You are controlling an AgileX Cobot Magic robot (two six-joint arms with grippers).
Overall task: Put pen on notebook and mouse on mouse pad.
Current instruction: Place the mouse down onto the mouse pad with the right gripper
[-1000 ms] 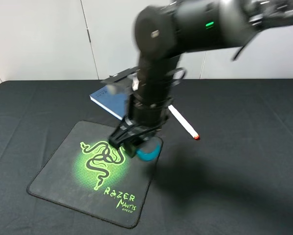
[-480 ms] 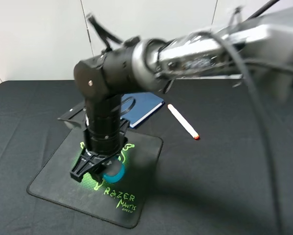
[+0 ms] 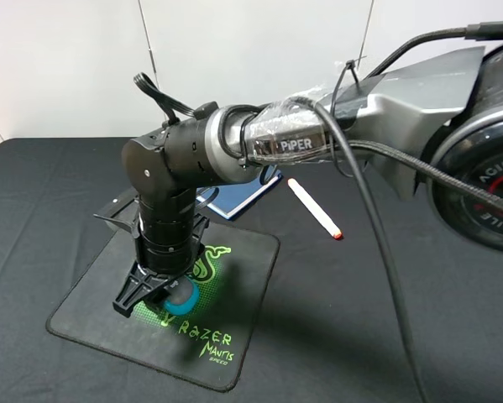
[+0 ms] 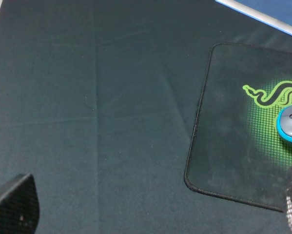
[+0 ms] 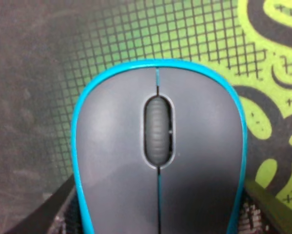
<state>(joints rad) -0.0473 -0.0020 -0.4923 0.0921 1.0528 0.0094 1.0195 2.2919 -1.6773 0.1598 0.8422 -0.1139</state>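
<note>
Mouse (image 3: 184, 300), mouse pad (image 3: 244, 336), pen (image 3: 314, 208), notebook (image 3: 247, 193), one each; right end effector (image 3: 169, 300) tight on mouse, left end effector (image 4: 153, 207) spread.

The bench (image 3: 419, 277) is covered by a black cloth (image 4: 97, 97), matt and dark all over. In the left wrist view this cloth shows faint fold lines (one long and straight, others slanted). Behind the bench stands a white wall (image 3: 66, 67) with thin vertical seams.
</note>
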